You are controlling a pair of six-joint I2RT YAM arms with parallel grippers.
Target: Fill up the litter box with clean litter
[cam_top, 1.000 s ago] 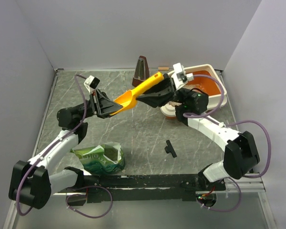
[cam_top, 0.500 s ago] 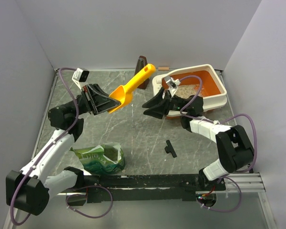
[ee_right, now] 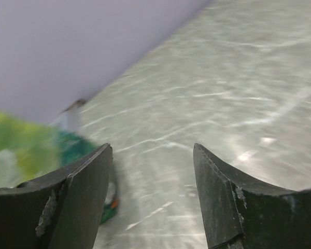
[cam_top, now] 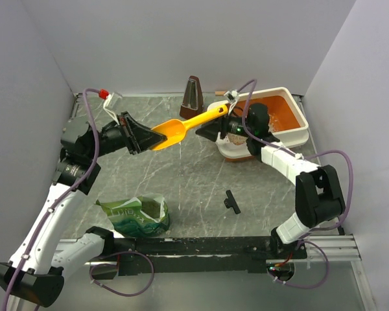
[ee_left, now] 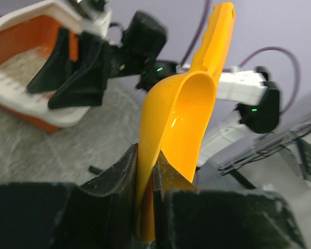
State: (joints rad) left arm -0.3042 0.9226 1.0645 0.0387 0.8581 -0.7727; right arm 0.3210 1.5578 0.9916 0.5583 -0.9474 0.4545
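Two grippers up: our left gripper (ee_left: 145, 155) pinches the orange scoop (cam_top: 181, 128) by its bowl rim, left of the litter box (cam_top: 293, 138). Our right gripper (ee_right: 153, 155) is spread, holding nothing, at the box's left end. We see clean litter (ee_left: 18, 62) inside it.

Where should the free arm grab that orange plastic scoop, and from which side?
Take the orange plastic scoop by its long, narrow handle, coming from the right: the left gripper pinches the bowl's wall, and the handle juts free toward the open right gripper.
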